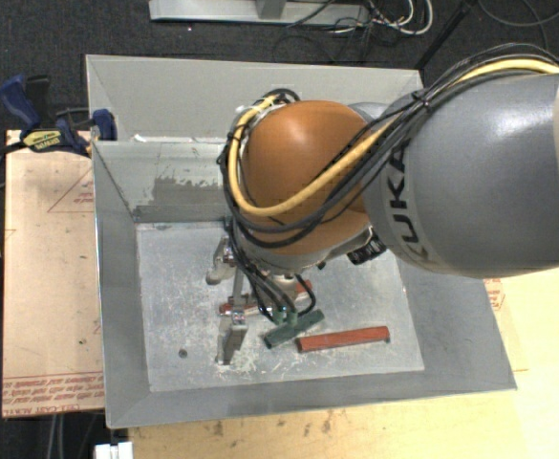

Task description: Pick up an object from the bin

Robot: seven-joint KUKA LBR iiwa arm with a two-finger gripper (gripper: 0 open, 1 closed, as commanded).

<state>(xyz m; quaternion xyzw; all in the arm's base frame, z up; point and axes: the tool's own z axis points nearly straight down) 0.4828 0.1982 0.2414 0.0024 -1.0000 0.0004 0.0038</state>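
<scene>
Gripper low over the near floor of the bin

A red-brown flat bar (pixel 344 338) is seen by the near wall of the grey bin (pixel 117 285), with a dark green piece (pixel 293 327) at its left end. The gripper (pixel 229 338) is set just left of the green piece, over another red-brown bar. Whether it is apart or together cannot be told, and nothing is seen held. The approach is judged in hand, and a shift right onto the green piece is called for next.
</scene>
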